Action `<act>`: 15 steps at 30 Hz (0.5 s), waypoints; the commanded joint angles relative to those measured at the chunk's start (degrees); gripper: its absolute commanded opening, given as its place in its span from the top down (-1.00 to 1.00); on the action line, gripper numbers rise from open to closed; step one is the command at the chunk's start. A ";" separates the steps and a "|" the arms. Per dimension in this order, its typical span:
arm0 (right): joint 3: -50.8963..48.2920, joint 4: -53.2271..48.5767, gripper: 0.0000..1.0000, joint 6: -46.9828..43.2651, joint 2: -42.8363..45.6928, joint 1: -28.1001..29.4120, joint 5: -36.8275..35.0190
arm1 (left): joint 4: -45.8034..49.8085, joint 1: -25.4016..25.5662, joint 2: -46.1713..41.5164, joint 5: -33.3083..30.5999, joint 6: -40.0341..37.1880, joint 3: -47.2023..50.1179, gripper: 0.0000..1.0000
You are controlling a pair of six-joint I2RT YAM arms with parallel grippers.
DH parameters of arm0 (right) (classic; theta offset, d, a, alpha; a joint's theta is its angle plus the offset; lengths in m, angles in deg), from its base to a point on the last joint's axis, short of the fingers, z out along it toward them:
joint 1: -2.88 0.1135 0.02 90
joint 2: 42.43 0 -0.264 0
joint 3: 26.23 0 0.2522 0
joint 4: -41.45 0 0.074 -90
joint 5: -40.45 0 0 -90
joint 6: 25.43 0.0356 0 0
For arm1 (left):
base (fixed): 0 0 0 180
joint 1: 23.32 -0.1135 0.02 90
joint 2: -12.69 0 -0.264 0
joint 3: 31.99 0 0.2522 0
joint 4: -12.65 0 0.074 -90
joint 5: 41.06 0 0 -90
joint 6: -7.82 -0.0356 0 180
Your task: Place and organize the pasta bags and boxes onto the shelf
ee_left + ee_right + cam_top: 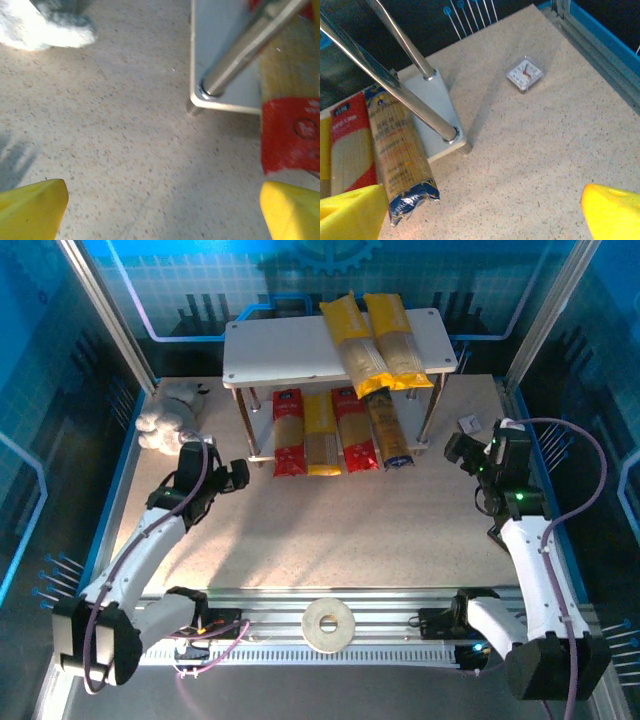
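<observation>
Shelf (270, 350): 2 yellow packs (355, 345) above, 4 packs (322, 430) below, between left gripper (240, 475) and right gripper (456, 449). Both grippers spread, empty. Right wrist view resolves the clock (525, 74) face.

Two packs (372, 340) lie atop the shelf (270, 350), four on its lower board.

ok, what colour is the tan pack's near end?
Dark blue, on the tan pack; right wrist view.

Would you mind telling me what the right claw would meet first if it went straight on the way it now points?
Probably bare tabletop, beside the shelf corner leg; the right claw is open, and depth is unclear.
</observation>
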 commanded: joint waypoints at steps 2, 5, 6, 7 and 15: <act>-0.89 3.21 -0.99 -0.22 -1.77 -1.12 2.10 | -15.30 -2.11 3.84 -7.97 -3.81 3.18 -0.98; -1.07 3.95 -0.99 -0.33 -3.89 -1.25 2.37 | -26.72 -3.75 8.03 -5.61 -8.95 6.97 -0.99; -1.15 4.06 -0.99 -0.54 -4.60 -1.33 2.42 | -30.90 -3.77 9.60 -5.56 -10.70 8.47 -0.98; -1.20 4.29 -0.99 -0.67 -5.06 -1.35 2.34 | -34.54 -3.77 10.80 -5.76 -11.54 9.80 -0.98; -4.27 8.36 -0.99 -1.86 -7.65 -1.43 0.87 | -66.17 -3.77 20.88 -4.67 -17.04 21.04 -0.98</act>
